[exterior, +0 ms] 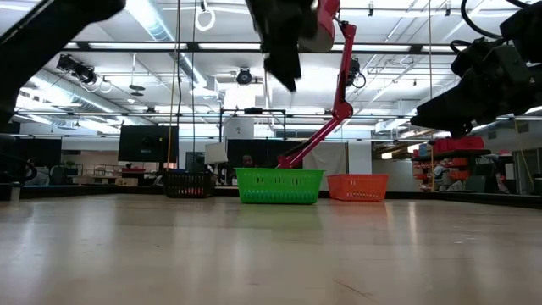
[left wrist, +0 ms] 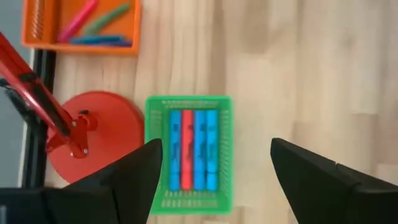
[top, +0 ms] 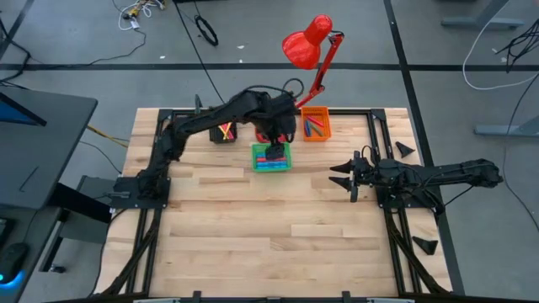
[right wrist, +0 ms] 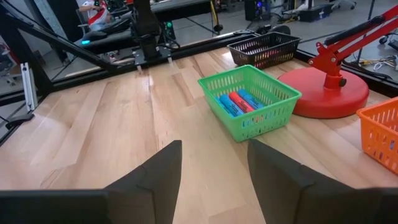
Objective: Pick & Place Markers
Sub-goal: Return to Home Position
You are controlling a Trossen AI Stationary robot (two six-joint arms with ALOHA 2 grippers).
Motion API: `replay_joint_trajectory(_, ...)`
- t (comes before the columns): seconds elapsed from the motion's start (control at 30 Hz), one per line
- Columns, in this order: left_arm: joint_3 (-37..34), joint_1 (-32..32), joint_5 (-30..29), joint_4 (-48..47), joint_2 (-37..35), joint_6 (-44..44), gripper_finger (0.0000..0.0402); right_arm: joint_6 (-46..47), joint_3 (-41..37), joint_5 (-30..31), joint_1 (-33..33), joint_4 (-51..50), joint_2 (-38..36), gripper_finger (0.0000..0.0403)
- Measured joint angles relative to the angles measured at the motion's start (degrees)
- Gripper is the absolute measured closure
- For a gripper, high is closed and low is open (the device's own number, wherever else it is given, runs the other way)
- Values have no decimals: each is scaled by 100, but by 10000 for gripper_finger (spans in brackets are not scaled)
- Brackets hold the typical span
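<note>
Several markers (left wrist: 193, 149), blue ones and one red, lie side by side on the floor of the green bin (left wrist: 224, 155), which stands at the table's far middle (top: 271, 158). My left gripper (left wrist: 216, 152) hangs open high above this bin (top: 275, 151), pointing steeply down, with nothing between its fingers. More markers (left wrist: 93, 28) lie in the orange bin (top: 316, 126), and yellow and red ones stand in the black bin (top: 223, 133). At the right side of the table my right gripper (right wrist: 214, 155) waits open and holds nothing (top: 341, 174).
The red lamp's round base (left wrist: 93, 134) stands right behind the green bin, between the black bin and the orange bin; its arm (top: 324, 67) and head (top: 305, 44) reach past the far edge. Bare wood (top: 269, 236) fills the near half of the table.
</note>
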Motion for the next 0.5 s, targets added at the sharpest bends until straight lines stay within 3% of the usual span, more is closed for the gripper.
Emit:
replay_joint_trajectory(0.27, -528, -152, -7, -518, -1068, 10, 95, -2, 0, 0, 0, -4, 0, 218)
replay_joint_trajectory(0.5, -2504, -280, 7, 130, -2593, -131, 95, -2, 0, -2, 0, -7, 0, 218)
